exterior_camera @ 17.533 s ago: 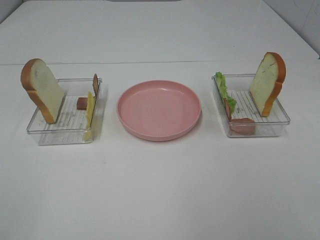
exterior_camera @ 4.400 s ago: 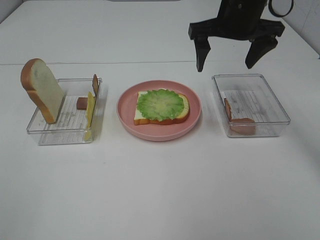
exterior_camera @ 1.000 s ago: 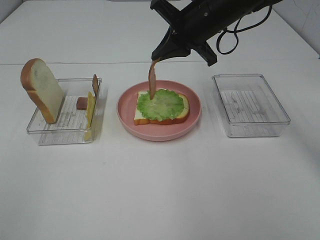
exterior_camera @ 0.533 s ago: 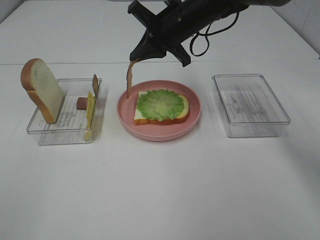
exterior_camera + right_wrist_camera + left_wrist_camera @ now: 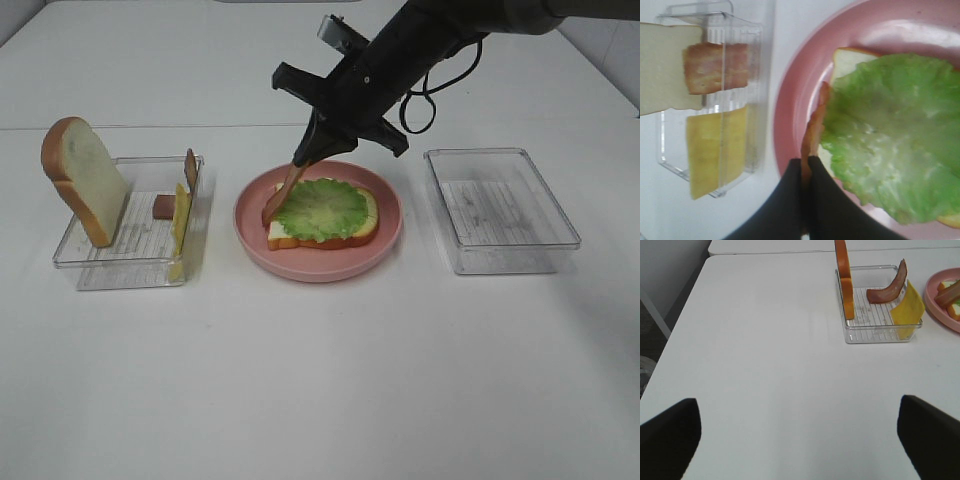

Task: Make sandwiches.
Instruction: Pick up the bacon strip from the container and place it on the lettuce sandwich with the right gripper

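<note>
On the pink plate (image 5: 388,238) lies a white bread slice (image 5: 368,228) topped with ruffled green lettuce (image 5: 322,210). My right gripper (image 5: 308,152) is shut on a reddish-brown meat strip (image 5: 282,196). The strip slants down to the left edge of the bread and lettuce. The right wrist view shows the shut fingers (image 5: 805,190), the strip (image 5: 815,127) alongside the lettuce (image 5: 890,150), and the bread (image 5: 850,60). My left gripper (image 5: 797,407) is open and empty over bare table, apart from the left tray (image 5: 880,332).
The left clear tray (image 5: 95,262) holds an upright bread slice (image 5: 82,178), a meat strip (image 5: 190,166), a yellow cheese square (image 5: 180,222) and a small meat piece (image 5: 163,206). An empty clear tray (image 5: 500,210) stands right of the plate.
My right gripper has come down and to the right with the meat strip. The strip hung over the plate's left rim; its lower end now rests by the bread's left edge.
</note>
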`<state>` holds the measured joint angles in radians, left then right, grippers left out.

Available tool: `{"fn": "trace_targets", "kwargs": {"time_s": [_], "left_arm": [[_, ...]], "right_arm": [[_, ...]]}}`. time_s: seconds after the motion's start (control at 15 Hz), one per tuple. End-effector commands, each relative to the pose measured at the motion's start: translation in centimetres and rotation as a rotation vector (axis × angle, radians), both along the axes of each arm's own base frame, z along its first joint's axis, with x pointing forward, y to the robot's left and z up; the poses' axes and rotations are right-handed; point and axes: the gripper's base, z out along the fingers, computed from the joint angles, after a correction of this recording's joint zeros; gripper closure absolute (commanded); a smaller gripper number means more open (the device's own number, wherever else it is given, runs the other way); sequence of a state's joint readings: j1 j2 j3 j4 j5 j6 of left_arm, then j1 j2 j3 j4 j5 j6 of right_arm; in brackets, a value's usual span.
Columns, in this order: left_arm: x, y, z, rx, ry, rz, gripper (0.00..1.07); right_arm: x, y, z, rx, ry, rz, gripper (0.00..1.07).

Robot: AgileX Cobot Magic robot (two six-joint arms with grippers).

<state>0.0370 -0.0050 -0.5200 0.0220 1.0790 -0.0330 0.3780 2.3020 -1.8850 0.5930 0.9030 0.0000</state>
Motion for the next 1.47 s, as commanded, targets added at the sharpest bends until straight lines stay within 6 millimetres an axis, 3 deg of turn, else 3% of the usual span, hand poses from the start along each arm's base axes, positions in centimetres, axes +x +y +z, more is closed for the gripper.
{"fn": "trace_targets", "kwargs": {"time_s": [0.07, 0.4, 0.8, 0.93, 1.0, 1.13, 1.2, 1.33, 1.47], "left_arm": [[-0.2, 0.0, -0.1, 0.007, -0.016, 0.0, 0.04], [-0.2, 0.0, -0.1, 0.007, -0.016, 0.0, 0.04], [-0.2, 0.0, -0.1, 0.007, -0.016, 0.0, 0.04], [-0.2, 0.0, -0.1, 0.007, -0.016, 0.0, 0.04], [-0.2, 0.0, -0.1, 0.007, -0.016, 0.0, 0.04], [-0.2, 0.0, -0.1, 0.007, -0.016, 0.0, 0.04], [-0.2, 0.0, -0.1, 0.007, -0.016, 0.0, 0.04], [-0.2, 0.0, -0.1, 0.007, -0.016, 0.0, 0.04], [-0.2, 0.0, -0.1, 0.007, -0.016, 0.0, 0.04]], "right_arm": [[-0.1, -0.8, -0.4, -0.115, -0.002, 0.016, 1.07], [0.2, -2.3, -1.0, -0.286, -0.023, -0.011, 1.07], [0.1, -2.2, -1.0, -0.287, -0.011, -0.02, 1.07], [0.1, -2.2, -1.0, -0.288, -0.008, -0.024, 0.7], [0.1, -2.2, -1.0, -0.289, -0.002, -0.035, 0.57], [0.1, -2.4, -0.3, -0.297, -0.021, -0.043, 0.17], [0.1, -2.7, 0.3, -0.321, -0.048, -0.036, 0.11], [-0.1, -3.1, 1.8, -0.366, -0.088, -0.021, 0.11], [-0.8, -4.0, 5.0, -0.417, -0.141, -0.007, 0.11]]}}
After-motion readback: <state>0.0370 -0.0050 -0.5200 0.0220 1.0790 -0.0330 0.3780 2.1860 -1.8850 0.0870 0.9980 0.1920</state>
